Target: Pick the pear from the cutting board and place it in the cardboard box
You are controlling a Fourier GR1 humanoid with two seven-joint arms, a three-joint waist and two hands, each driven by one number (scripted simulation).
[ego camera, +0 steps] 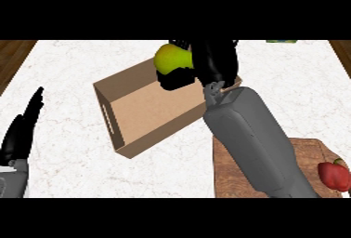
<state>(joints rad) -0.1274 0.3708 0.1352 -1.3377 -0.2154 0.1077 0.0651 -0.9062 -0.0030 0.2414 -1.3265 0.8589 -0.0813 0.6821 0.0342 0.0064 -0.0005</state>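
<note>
Done: yellow-green pear (pixel 171 56) off wooden cutting board (pixel 308 153), right hand (pixel 205 62) fingers curled round it.
Left: release into shallow brown cardboard box (pixel 130 135), just below hand.

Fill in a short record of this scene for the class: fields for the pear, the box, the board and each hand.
pear: yellow-green, held by the right hand above the box's far edge
cardboard box: open, on the white counter
cutting board: lower right, a red pepper on it
left hand: open, at the left edge, holds nothing
</note>
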